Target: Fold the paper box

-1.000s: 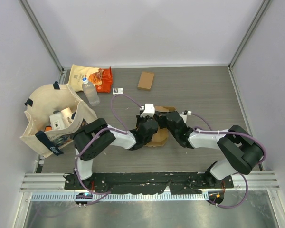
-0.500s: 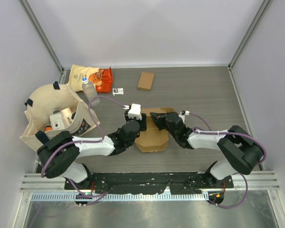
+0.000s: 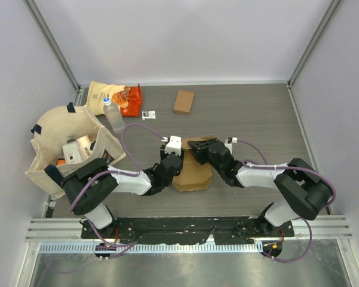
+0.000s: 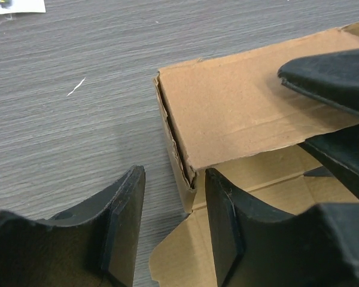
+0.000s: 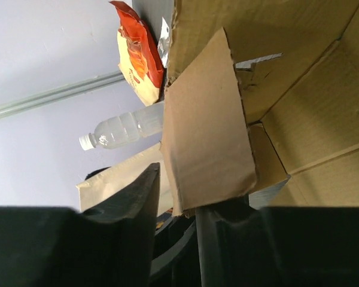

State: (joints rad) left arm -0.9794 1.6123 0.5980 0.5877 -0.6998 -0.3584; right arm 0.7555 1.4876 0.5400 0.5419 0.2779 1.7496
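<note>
From above, the far edge of the paper box (image 3: pixel 194 176) showed between the wrists, but neither pair of jaws could be made out there; the close views cropped the box, and the tote bag (image 3: pixel 66 149) hid most of what it held; the left arm lay low across the table with its elbow out to the left and its wrist at the box's left side, while the right arm reached in from the right, its wrist at the box's far edge; the left gripper (image 4: pixel 175 176) stood open, its two fingers straddling a raised corner of the box wall without clamping it; the right gripper (image 5: pixel 178 194) was slightly parted, the lower corner of a brown flap (image 5: pixel 206 125) lying in the gap, apparently loose; the box sat at mid-table between the two wrists, its base flat and one wall raised; a second earlier both wrists had crowded over the box and hidden nearly all of it, and since then the left arm had swung out to the left and part-way back, baring the flat base; behind stood a snack bag (image 3: pixel 113 95), a water bottle (image 3: pixel 112 115) and a small carton (image 3: pixel 183 101).
</note>
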